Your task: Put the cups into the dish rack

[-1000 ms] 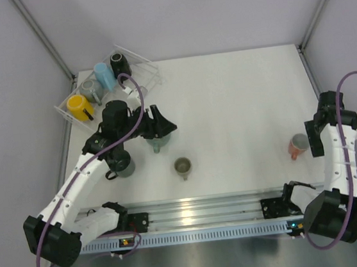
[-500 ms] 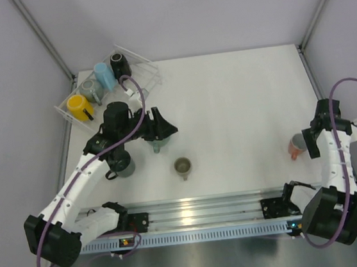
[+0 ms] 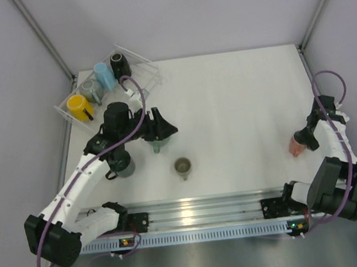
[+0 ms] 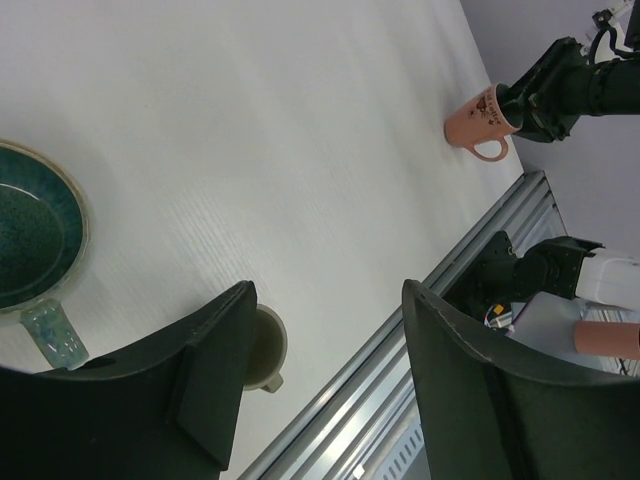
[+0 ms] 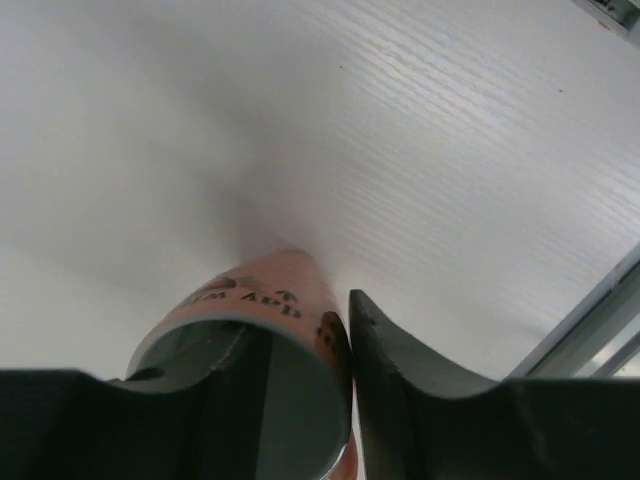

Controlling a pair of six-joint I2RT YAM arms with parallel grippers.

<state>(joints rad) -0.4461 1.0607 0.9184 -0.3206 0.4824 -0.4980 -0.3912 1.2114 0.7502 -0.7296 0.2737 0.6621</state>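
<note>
R gripper [image 5: 345, 330]: I'm clamping it on the rim of the salmon pink cup [image 3: 296, 145], one finger inside the mouth, one outside on the wall, per R wrist view. Reads as gripping, tho I can't say the squeeze is finished.
Pink cup: sitting lower right of the top view, on the table [image 3: 238, 94], well apart from everything else. Handle is pointing toward the rail in L wrist view.
L gripper [image 4: 320, 370]: I'm holding it open, nothing between the fingers, hovering well above the teal cup [image 3: 156, 145] mid-left of the top view.
Dish rack [image 3: 147, 67]: upper left of the top view. Already carrying yellow, grey-blue, light blue and black cups.
Other cups: small olive cup [image 3: 182, 166] low centre; dark green cup [image 3: 122, 165] beside the L arm, partly hidden by it.
Step now: I'm securing the pink cup for the lift.
Doing it well: I reckon I need full rim contact before lifting, then go straight up, keeping wrist steady so the cup isn't swinging on one wall.
Risk: rim pinch is thin, cup could be pivoting or slipping; long carry across to the rack.
</note>
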